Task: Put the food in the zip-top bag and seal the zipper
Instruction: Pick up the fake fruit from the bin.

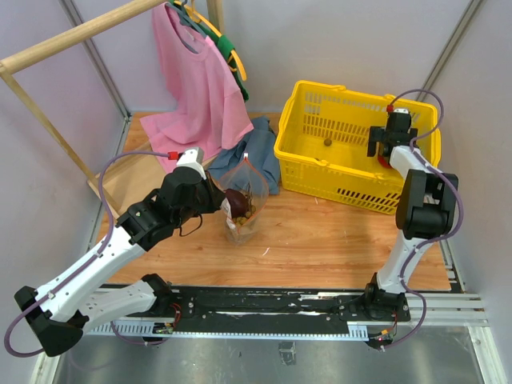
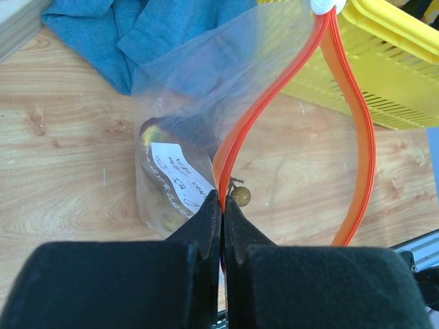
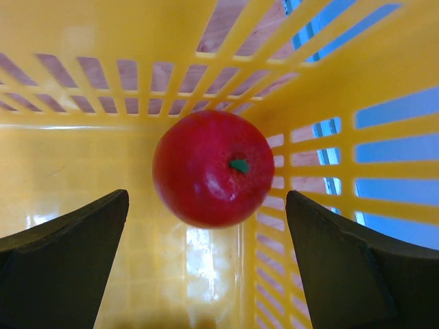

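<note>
Right wrist: glossy red fruit, green stem.

I count one zip-top bag holding one dark round food item and one tan ball cluster, one yellow basket, one red round fruit, one small brown ball, one pink shirt, one blue cloth.
</note>
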Controlling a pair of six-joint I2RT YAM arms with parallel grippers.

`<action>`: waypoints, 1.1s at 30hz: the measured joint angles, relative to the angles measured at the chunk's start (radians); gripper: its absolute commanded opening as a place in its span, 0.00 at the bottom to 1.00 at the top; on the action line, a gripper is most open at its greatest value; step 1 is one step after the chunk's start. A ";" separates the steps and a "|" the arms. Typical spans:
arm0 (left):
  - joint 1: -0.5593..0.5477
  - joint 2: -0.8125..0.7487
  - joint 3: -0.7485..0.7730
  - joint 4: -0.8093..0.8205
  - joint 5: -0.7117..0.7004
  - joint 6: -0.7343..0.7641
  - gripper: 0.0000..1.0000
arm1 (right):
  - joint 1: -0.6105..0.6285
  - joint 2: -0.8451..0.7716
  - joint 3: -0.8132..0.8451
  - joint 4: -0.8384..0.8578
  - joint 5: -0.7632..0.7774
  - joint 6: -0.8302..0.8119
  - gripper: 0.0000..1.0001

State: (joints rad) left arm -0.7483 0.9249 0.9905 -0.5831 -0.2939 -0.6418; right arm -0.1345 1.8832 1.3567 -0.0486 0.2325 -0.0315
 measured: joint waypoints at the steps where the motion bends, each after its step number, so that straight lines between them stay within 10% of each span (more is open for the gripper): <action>1: 0.000 0.000 0.000 0.000 0.000 0.003 0.00 | -0.004 0.022 0.005 0.005 -0.004 0.000 0.98; 17: 0.000 0.000 -0.001 0.001 0.011 0.006 0.00 | -0.037 0.179 0.117 0.013 -0.098 0.013 1.00; 33: 0.000 -0.016 -0.004 -0.002 0.010 0.006 0.00 | -0.065 0.196 0.141 0.008 -0.164 0.032 0.53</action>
State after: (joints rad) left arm -0.7479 0.9089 0.9867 -0.5850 -0.2836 -0.6361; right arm -0.1997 2.0789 1.4975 -0.0406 0.0681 0.0006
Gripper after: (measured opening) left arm 0.011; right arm 0.801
